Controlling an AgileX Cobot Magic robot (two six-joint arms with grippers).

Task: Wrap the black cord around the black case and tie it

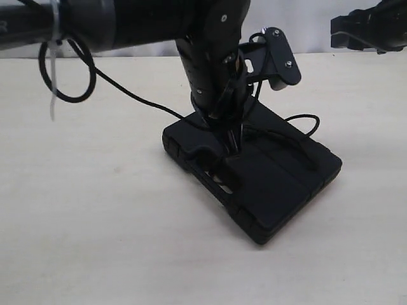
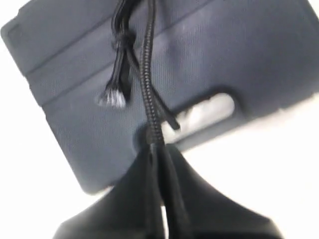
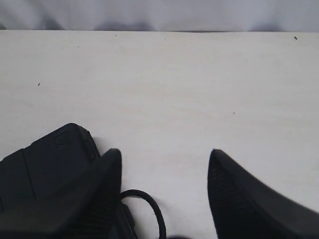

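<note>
Black on black down here, so I read it carefully. My left gripper [image 2: 158,149] is clenched on the black cord [image 2: 148,84]. Its fingers [image 2: 134,199] come together with the braid pinched at their tips, directly over the black case [image 2: 224,55]. From the pinch the cord runs away across the case's top. Beside it sits the knotted end [image 2: 112,97] with its pale frayed tuft, also over the case.

In the exterior view the left gripper [image 1: 230,145] points down at the case [image 1: 273,190] near a cut-out in its near-left edge; I cannot tell whether the tips touch it. The cord [image 1: 305,119] crosses the top and loops off the far right side. The case lies flat on the pale table [image 1: 95,222].

My right gripper [image 3: 164,164] is released, fingers wide apart over bare table, with a corner of the case [image 3: 45,164] just beside one finger.

A white mark [image 1: 2,27] on the left arm is cut off at the edge and unreadable.
</note>
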